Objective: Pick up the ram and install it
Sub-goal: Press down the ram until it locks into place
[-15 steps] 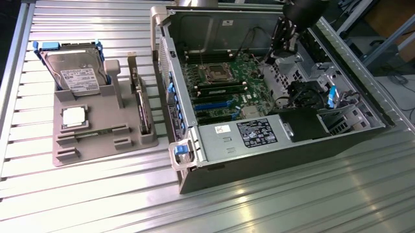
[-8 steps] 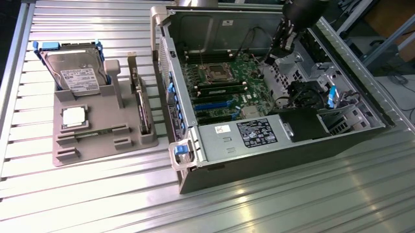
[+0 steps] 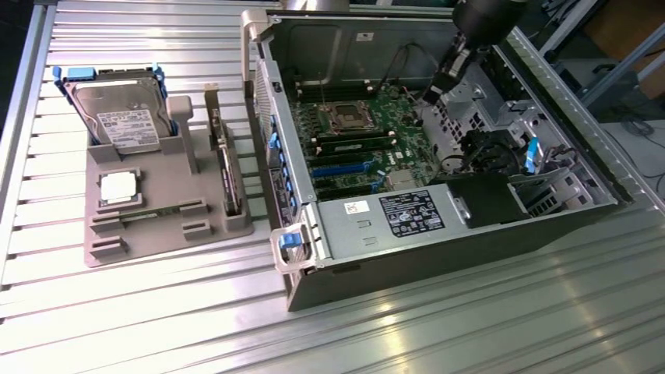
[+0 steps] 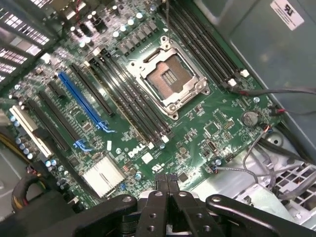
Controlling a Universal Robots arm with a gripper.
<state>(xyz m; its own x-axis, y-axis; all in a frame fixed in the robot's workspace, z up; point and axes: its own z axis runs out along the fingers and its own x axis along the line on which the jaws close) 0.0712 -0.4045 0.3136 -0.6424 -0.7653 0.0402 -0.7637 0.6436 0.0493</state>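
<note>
The pincer (image 4: 165, 180), closed and empty, hovers over the motherboard (image 4: 197, 123); the ram (image 3: 359, 146) sits well apart.

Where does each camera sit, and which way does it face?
Exterior view: high off the arm, looking down at the open computer case, the grey parts tray and the arm's gripper.
Wrist view: on the wrist, facing the motherboard; shut gripper at the edge.
Shared: the empty processor socket.

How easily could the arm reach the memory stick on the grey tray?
Probably easily: the memory stick lies uncovered on the tray, beside the computer case, and the case is open below the arm.
</note>
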